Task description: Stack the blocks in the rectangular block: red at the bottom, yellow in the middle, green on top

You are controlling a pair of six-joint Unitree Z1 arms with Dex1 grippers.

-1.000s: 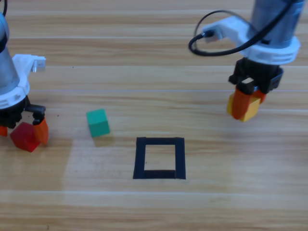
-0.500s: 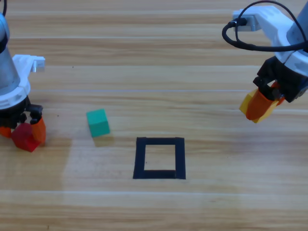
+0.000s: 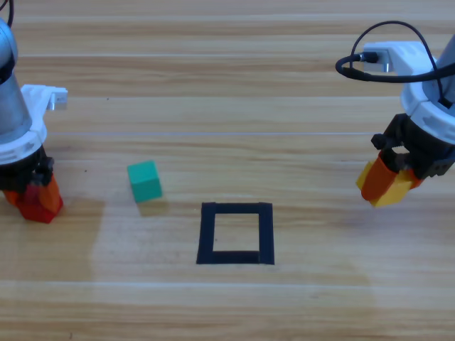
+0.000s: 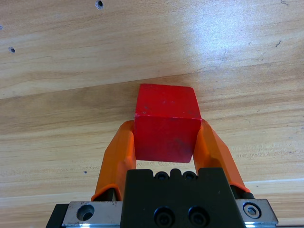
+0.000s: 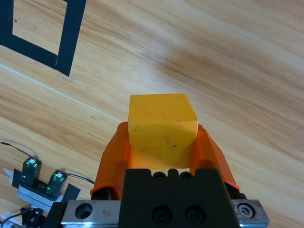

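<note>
Surface: wooden table (image 3: pixel 234 92) of pale planks, seen from above, the arms coming in from the left and right edges.
Left gripper (image 3: pixel 32 199): at the table's far left edge, jaws closed against two opposite faces of the red cube (image 4: pixel 166 123); in the left wrist view the cube fills the gap between the jaws, with bare wood beyond it.
Right gripper (image 3: pixel 387 188): at the right side of the table, jaws clamped on the yellow cube (image 5: pixel 162 128), which sticks out past the jaw tips.
Green cube (image 3: pixel 145 181): free on the table, between the left gripper and the tape square, nearer the square, touching neither.
Tape square (image 3: pixel 236 233): black outline at centre front, hollow, nothing inside; well apart from both grippers; one corner shows at the upper left of the right wrist view.
</note>
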